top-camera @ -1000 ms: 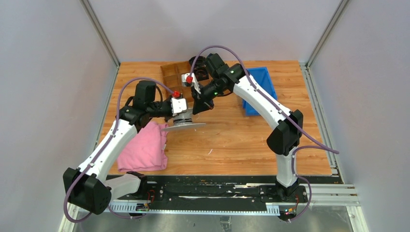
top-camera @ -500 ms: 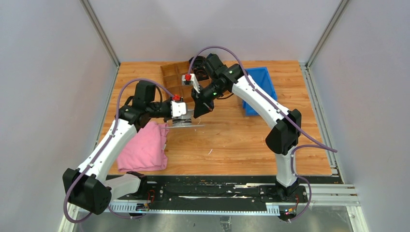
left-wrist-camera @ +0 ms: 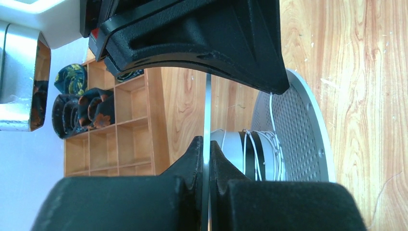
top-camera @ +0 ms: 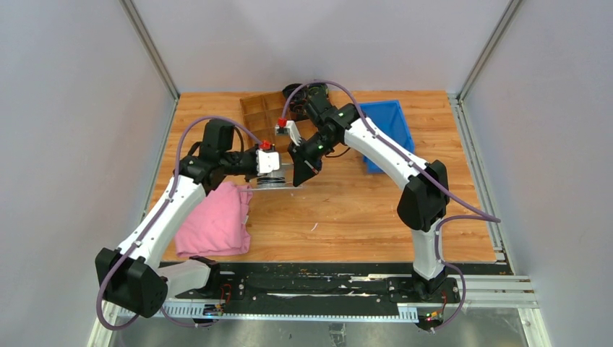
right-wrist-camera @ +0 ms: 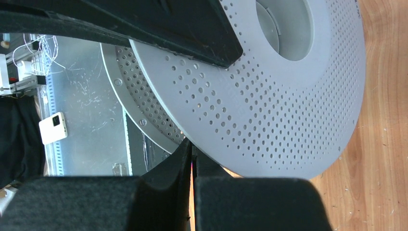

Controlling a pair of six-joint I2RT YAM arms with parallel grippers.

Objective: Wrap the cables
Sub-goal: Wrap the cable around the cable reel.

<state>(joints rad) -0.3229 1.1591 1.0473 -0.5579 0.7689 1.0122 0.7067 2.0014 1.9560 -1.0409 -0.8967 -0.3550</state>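
A grey perforated metal spool (top-camera: 280,183) is held above the table between the two arms. Thin white cable (left-wrist-camera: 260,144) is wound round its hub, and one strand (left-wrist-camera: 271,103) runs up to the right gripper's fingertip. My left gripper (left-wrist-camera: 206,145) is shut on the edge of the spool's near flange, seen edge-on; it also shows in the top view (top-camera: 275,172). My right gripper (right-wrist-camera: 191,148) is shut at the rim of the other flange (right-wrist-camera: 269,96), apparently pinching the cable; the wire between its pads is not visible. It shows in the top view (top-camera: 303,173) just right of the spool.
A pink cloth (top-camera: 217,220) lies at the left under the left arm. A wooden divided tray (top-camera: 260,112) with dark coiled bundles (left-wrist-camera: 82,108) stands at the back. A blue bin (top-camera: 388,126) lies at the back right.
My right gripper has moved nearer and lower, round the spool's right side. The spool has tilted slightly more edge-on in the top view and stayed about where it was. The left arm barely moved.
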